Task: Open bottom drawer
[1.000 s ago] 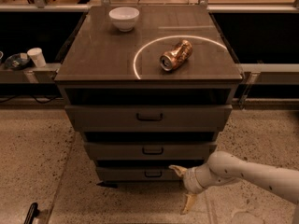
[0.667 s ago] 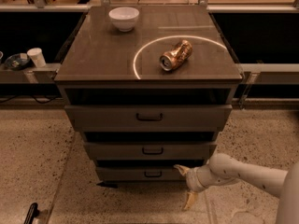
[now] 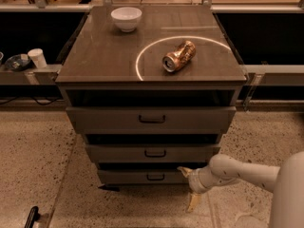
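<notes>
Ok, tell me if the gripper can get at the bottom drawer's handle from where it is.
Probably yes. The gripper hangs open at the right end of the bottom drawer, about level with its front. Nothing lies between it and the handle; it would only need to shift left.

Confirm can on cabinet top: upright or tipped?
Tipped: can lies on its side. The gripper sits low, beside the bottom drawer's right end.
</notes>
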Controlling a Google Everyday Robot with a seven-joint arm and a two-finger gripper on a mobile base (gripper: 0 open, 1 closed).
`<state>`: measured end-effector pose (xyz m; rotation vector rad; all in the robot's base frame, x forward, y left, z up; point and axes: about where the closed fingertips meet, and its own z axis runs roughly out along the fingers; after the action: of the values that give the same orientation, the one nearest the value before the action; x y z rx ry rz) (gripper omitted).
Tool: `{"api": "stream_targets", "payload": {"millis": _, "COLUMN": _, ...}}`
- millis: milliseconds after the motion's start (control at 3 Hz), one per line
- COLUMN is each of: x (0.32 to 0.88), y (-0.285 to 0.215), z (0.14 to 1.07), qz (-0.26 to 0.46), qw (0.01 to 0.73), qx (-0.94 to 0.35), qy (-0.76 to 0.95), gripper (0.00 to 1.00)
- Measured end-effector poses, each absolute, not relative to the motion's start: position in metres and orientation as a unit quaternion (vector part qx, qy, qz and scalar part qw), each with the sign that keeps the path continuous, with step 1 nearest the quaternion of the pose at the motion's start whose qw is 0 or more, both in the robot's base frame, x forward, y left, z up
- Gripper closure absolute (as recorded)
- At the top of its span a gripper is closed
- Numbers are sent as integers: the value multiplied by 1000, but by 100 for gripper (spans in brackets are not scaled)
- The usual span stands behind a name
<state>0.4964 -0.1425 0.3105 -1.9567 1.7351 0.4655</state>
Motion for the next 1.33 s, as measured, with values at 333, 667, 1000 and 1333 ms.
{"api": "stream_targets", "payload": {"millis": 333, "x": 507, "y": -150, "z": 295, "qz": 157, "qw": 224, "qx": -718, "qy": 641, "gripper": 0}}
{"api": "stream_targets", "payload": {"millis": 667, "x": 507, "y": -150, "z": 294, "qz": 156, "qw": 223, "qx": -718, "qy": 641, "gripper": 0}}
{"api": "stream_targets", "payload": {"millis": 1000, "x": 510, "y": -148, "z": 283, "qz": 151, "qw": 212, "qx": -723, "qy": 639, "gripper": 0}}
{"api": "stream_targets", "payload": {"millis": 1333, "x": 520, "y": -148, "z": 259, "qz": 141, "qw": 209, "qx": -727, "qy": 638, "gripper": 0}}
